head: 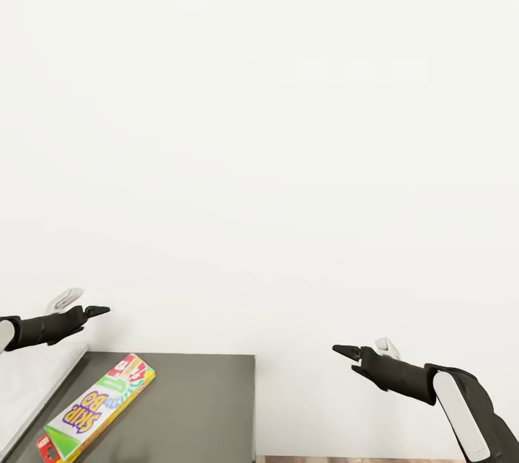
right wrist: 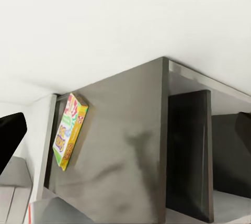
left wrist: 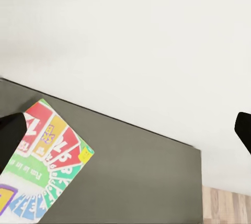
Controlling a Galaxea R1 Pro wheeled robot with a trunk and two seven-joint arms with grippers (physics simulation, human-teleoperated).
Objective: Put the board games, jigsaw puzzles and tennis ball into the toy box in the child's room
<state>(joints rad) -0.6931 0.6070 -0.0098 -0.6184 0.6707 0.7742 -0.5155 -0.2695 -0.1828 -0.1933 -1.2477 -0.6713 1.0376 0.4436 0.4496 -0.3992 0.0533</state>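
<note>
Both grippers, left (head: 101, 311) and right (head: 344, 351), jaws apart, empty, the left one above board game (head: 97, 407) on dark table (head: 202, 405).

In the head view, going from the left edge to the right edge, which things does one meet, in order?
Left gripper → green-red board game on the dark grey table section → right gripper.

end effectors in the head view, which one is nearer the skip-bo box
The left end effector: it hangs just above the Skip-Bo box on the dark grey surface, while the right end effector sits off beyond that surface's edge.
</note>
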